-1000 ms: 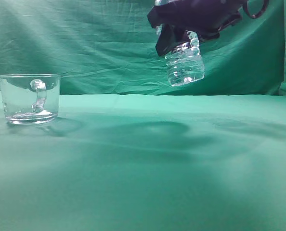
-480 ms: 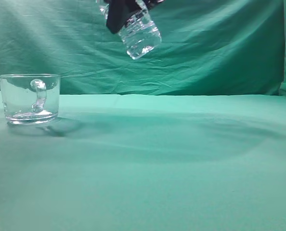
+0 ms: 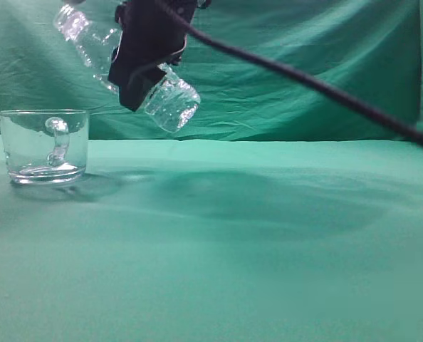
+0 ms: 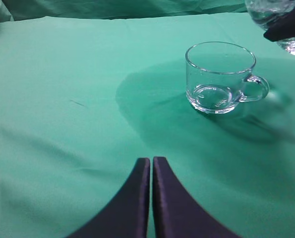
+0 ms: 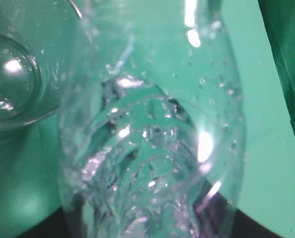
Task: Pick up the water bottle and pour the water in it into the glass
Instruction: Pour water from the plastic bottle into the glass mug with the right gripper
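My right gripper (image 3: 149, 60) clenches the water bottle (image 3: 170, 104), tilted in the air near the bench's left edge, its neck aimed up toward the glass (image 3: 43, 145). Left gripper (image 4: 151, 171) idles, jaws pressed together on nothing. Next, I judge, the neck must come over the rim and tip down.

Exterior cam sits low, pretty much at table height, looking flat across the green cloth-covered table (image 3: 268, 271) toward the draped green backdrop (image 3: 304, 43). Left wrist cam looks down at a slant from some way back and catches the short clear glass mug with a loop handle (image 4: 219, 79), which the exterior view has at far left. Right wrist cam is jammed right up against the clear ribbed plastic bottle (image 5: 152, 139), mug rim at its left edge.
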